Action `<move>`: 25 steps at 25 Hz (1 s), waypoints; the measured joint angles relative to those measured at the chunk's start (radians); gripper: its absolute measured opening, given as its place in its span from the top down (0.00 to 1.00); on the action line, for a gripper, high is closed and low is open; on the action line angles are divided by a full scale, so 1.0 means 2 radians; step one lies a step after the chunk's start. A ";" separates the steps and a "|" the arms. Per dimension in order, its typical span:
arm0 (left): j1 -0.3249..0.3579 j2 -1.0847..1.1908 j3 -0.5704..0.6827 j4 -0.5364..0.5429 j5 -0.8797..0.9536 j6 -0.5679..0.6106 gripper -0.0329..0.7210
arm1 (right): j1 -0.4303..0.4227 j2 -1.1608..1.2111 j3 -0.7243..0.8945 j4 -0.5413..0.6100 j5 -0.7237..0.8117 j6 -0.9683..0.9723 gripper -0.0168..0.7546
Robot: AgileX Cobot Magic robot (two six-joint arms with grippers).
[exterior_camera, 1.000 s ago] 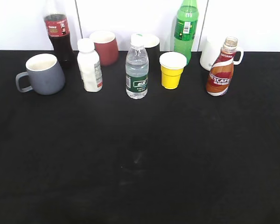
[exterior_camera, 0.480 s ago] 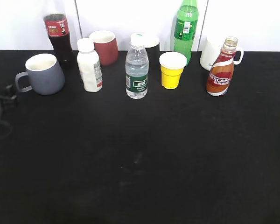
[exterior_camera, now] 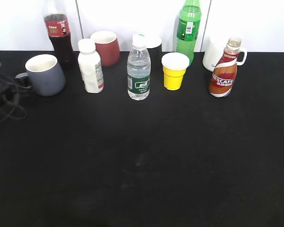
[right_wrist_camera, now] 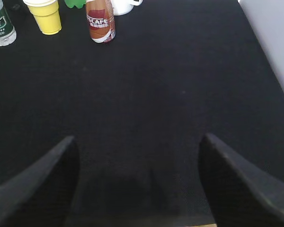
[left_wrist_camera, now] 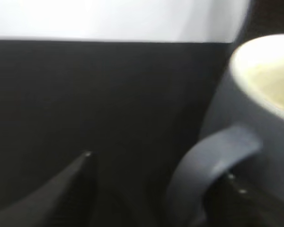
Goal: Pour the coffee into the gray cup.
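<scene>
Left wrist view shows your left gripper (left_wrist_camera: 156, 182) spread around the gray cup's (exterior_camera: 46, 74) handle at nine o'clock. Clamp it next. Coffee (exterior_camera: 224, 72) waits at two o'clock; your right gripper (right_wrist_camera: 137, 184) gapes, well apart.

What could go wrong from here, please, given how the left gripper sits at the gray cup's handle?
The left gripper is open around the gray cup's handle, close to its wall; a skewed closing could nudge or tip the cup. The white bottle stands right beside it and might get knocked. The coffee sits far off, with no visible cap, so a rough lift may spill.
</scene>
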 joint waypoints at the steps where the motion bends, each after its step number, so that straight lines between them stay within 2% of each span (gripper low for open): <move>1: 0.001 0.008 -0.009 0.001 0.004 0.000 0.36 | 0.000 0.000 0.000 0.000 0.000 0.000 0.22; 4: 0.001 0.019 -0.025 0.014 0.011 0.000 0.47 | 0.000 0.000 0.000 0.000 0.000 0.000 0.22; 5: 0.001 0.019 -0.026 0.021 0.011 0.000 0.56 | 0.000 0.000 0.000 0.000 0.000 0.000 0.22; 7: 0.001 0.020 -0.026 0.028 0.012 0.002 0.82 | 0.000 0.000 0.000 0.000 0.000 0.000 0.22; 8: 0.002 0.020 -0.026 0.026 0.009 0.002 0.86 | 0.000 0.000 0.000 0.000 0.000 0.000 0.22; 13: 0.002 0.014 -0.006 0.026 -0.026 0.006 0.90 | 0.000 0.000 0.000 0.000 0.000 0.000 0.22; 18: 0.002 -0.084 0.108 0.023 -0.089 0.008 0.90 | 0.000 0.000 0.000 0.000 0.000 0.000 0.22; 20: 0.002 -0.136 0.157 0.040 -0.103 0.007 0.90 | 0.000 0.000 0.000 0.000 0.000 0.000 0.22; 22: -0.019 -0.181 0.194 0.061 -0.104 0.007 0.90 | 0.000 0.000 0.000 0.000 0.000 0.000 0.22; 25: -0.082 -0.225 0.227 0.072 -0.108 0.006 0.90 | 0.000 0.000 0.000 0.000 0.000 0.000 0.22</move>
